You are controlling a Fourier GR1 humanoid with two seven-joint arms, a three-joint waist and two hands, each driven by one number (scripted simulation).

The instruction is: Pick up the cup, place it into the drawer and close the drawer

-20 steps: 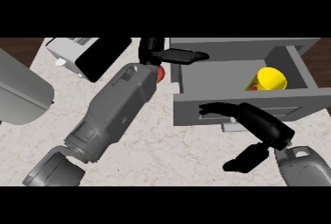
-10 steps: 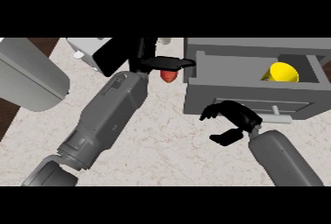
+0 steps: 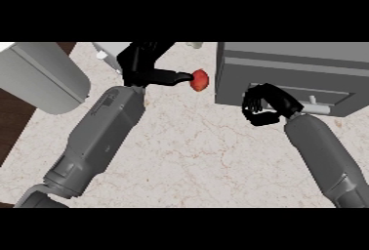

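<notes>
The grey drawer [image 3: 302, 93] at the upper right stands pushed in, its front face flush and a small handle [image 3: 315, 100] showing. The yellow cup is hidden from view. My right hand [image 3: 265, 104] rests against the left part of the drawer front, fingers curled and holding nothing. My left hand [image 3: 146, 67] is at the top centre, open, one finger stretched right towards a small red object [image 3: 199, 80].
A large grey appliance [image 3: 43, 75] fills the upper left. A white object [image 3: 110, 49] lies behind my left hand. The marble counter [image 3: 209, 156] spreads between my forearms; its dark brown edge [image 3: 13, 127] runs down the left side.
The drawer was open with the yellow cup inside; now it is pushed in and the cup is out of sight. My right hand moved up against the drawer front.
</notes>
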